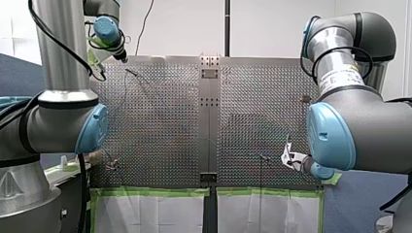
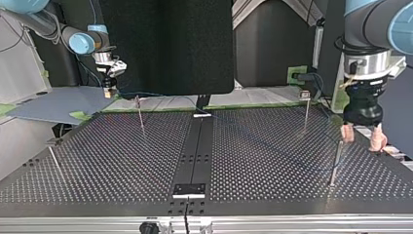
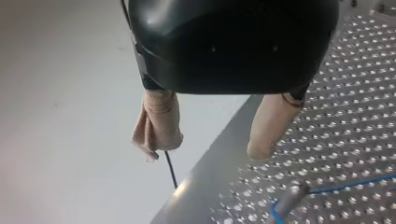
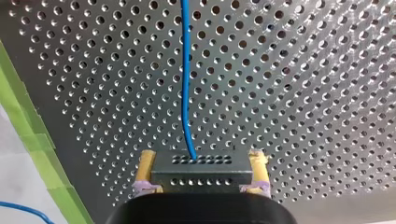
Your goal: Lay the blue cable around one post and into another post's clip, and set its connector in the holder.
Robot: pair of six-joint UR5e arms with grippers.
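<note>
Blue cable (image 4: 186, 84) leaves the connector (image 4: 201, 173) clamped in my right gripper (image 4: 202, 161); I'd keep it level while carrying; my left gripper (image 3: 208, 150) gapes empty.

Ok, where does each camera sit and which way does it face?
Front view: behind and above the arms, looking over the perforated table; my left arm at its left, my right arm at its right.
Top view: across the table, facing the arms; sides crossed, my left arm at its right.
Left wrist view: on that wrist, along my left jaws, open, beige pads, toward the table's edge and a post.
Right wrist view: along my right jaws, shut on the connector.
Shared: both wrist views show the blue cable.
</note>
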